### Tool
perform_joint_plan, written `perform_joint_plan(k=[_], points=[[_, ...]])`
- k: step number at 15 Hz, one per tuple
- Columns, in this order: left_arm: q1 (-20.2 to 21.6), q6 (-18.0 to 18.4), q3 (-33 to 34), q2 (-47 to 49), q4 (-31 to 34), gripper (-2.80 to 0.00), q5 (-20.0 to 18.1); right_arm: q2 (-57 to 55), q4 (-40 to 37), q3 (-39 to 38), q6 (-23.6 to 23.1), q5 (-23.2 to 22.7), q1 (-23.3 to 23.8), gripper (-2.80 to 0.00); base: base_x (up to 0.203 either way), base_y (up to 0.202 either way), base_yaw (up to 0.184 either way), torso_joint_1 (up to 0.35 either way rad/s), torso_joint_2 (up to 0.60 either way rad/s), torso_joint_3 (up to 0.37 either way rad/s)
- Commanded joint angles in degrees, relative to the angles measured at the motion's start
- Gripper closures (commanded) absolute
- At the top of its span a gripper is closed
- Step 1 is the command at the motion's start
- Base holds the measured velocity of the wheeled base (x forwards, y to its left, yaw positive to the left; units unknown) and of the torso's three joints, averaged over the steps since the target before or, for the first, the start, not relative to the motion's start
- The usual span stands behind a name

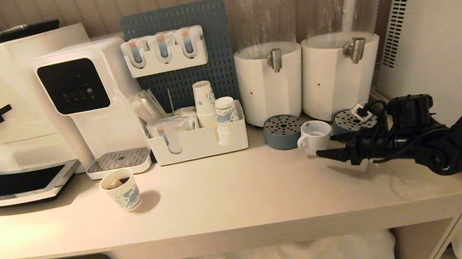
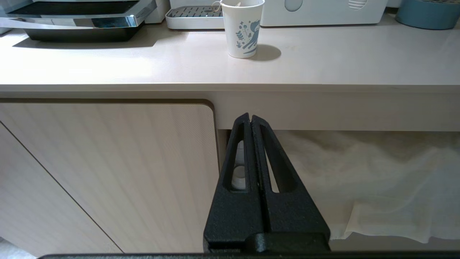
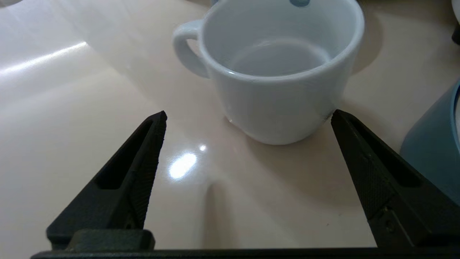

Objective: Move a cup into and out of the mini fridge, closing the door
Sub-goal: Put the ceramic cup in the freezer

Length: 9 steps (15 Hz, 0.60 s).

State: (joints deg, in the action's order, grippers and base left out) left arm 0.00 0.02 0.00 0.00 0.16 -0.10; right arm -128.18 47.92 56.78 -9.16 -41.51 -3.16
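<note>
Cup (image 3: 280,90) upright on counter (image 1: 232,195), right gripper (image 3: 248,118) spread before it

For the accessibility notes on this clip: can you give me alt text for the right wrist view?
The right end effector stands open just short of an empty, upright white cup on a glossy beige counter, one fingertip close beside the cup's base. The cup's loop handle points away from a blue-grey object at the frame's edge.

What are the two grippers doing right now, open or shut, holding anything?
Left gripper: shut, empty, parked below the counter edge.
Right gripper: open, holding nothing, just short of the cup.
</note>
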Motion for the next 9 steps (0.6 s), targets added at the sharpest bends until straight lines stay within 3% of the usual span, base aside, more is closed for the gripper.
perform_joint_plan(k=[1,9], points=[[0.0,0.0,0.0,0.0,-0.1,0.00,0.0,-1.4,0.2,1.4,-0.1,-0.2,-0.2,-2.80,0.000,0.000,0.000,0.000,0.00,0.000],[0.0,-0.1,0.0,0.0,-0.1,0.00,0.0,-5.7,-0.7,6.8,0.0,-0.2,-1.1,-2.80,0.000,0.000,0.000,0.000,0.00,0.000]])
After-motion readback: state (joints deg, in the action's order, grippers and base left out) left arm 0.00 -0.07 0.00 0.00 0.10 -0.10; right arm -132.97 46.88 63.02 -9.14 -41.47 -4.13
